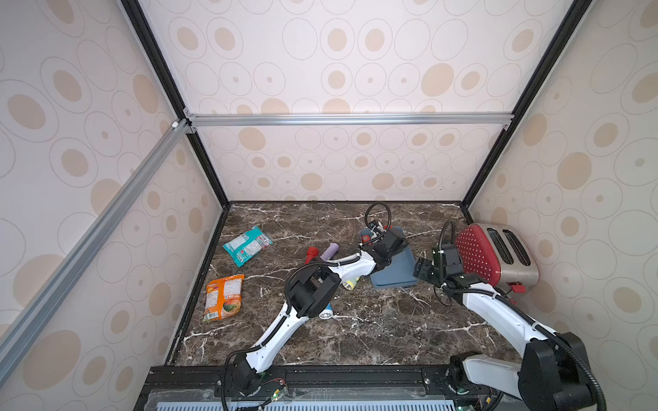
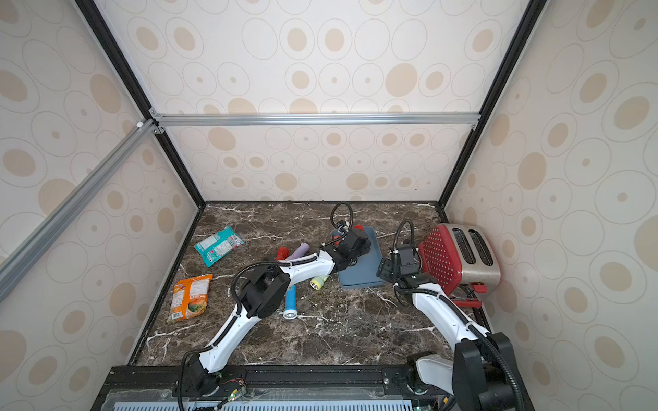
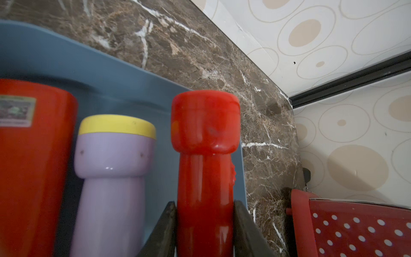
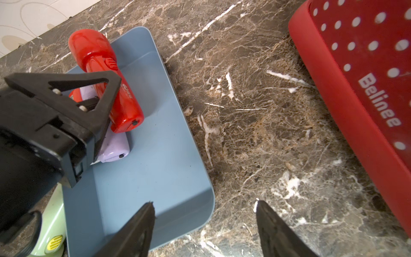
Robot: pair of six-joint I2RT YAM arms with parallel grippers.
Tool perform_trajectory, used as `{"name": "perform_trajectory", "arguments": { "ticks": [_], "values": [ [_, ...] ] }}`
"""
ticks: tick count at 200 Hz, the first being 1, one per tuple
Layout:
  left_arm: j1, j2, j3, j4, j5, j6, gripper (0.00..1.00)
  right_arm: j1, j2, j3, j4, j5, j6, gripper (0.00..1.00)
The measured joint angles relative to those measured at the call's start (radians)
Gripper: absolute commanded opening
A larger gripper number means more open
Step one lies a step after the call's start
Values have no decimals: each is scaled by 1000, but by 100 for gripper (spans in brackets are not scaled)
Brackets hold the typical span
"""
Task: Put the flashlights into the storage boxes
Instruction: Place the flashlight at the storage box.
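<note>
The placing step is in hand: the left claw (image 3: 204, 209) is clamped tight on the body of a red flashlight (image 3: 205, 124), holding it over the far end of the blue-grey tray (image 4: 155, 160), just beside a lilac flashlight (image 3: 113, 155) and a second red one (image 3: 33, 155) that lie inside. Whether the held one touches the tray floor cannot be told. The right claw (image 4: 204, 203) hangs by the tray's near corner with its jaws partly apart and nothing between them. Next, I judge, the left claw needs to lower, let go and lift clear without knocking its neighbours. Four flashlights lie outside on the worktop (image 1: 374, 331): a red (image 1: 310, 253) and a lilac (image 1: 330, 251) together, a pale green (image 2: 319, 282) near the tray, and a blue (image 2: 290, 302) under the left arm.
</note>
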State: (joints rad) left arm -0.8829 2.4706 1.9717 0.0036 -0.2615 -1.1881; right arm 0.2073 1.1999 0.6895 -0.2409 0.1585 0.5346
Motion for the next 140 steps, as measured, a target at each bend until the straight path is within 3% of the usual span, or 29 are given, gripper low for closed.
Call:
{"name": "perform_trajectory", "arguments": {
  "ticks": [90,140],
  "values": [
    [-5,0,24,-89,-53,28,37,0,0,0,4,7,2,74],
    [-11,-5,24,-92,-86,57,50,0,0,0,3,8,2,74]
  ]
}}
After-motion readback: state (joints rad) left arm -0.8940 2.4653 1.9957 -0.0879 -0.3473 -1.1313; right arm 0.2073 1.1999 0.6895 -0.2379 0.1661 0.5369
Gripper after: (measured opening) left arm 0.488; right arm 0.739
